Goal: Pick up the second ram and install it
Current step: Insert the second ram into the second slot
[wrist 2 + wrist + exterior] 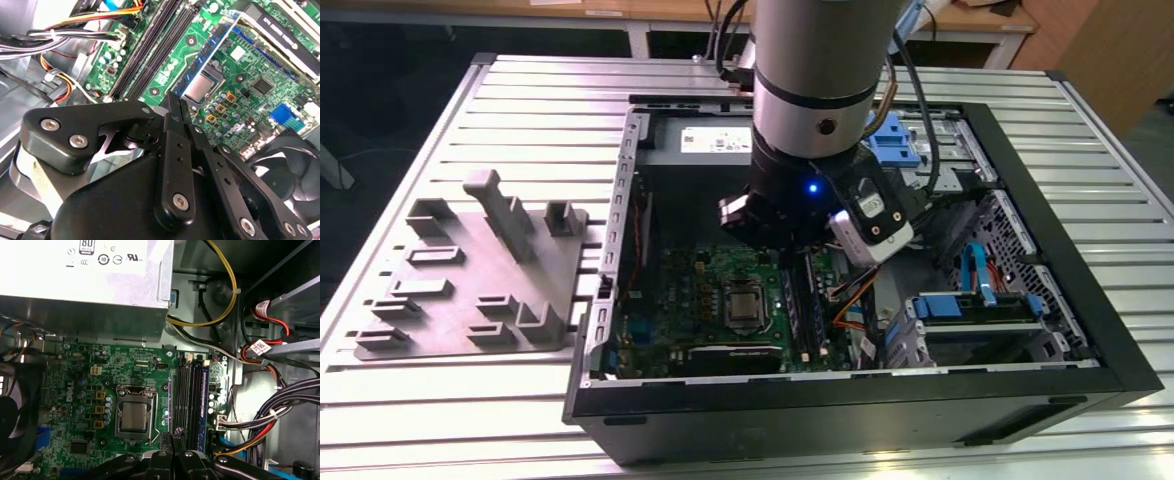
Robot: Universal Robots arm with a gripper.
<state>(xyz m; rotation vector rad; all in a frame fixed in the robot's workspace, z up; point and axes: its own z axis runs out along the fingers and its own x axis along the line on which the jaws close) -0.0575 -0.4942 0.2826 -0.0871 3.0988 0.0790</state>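
Low in the case (1087, 330), a gripper (175, 102) pinched shut, holding the second ram, right by the slots (182, 395). Looks like the ram (165, 47) isn't down in them yet, though hard to tell for sure. Could bend it or crack the board (90, 375) by pushing while crooked. Could snag the wires (280, 415) close by. Tight spot too: power box (85, 280), fan (295, 160), socket (132, 415) all near.
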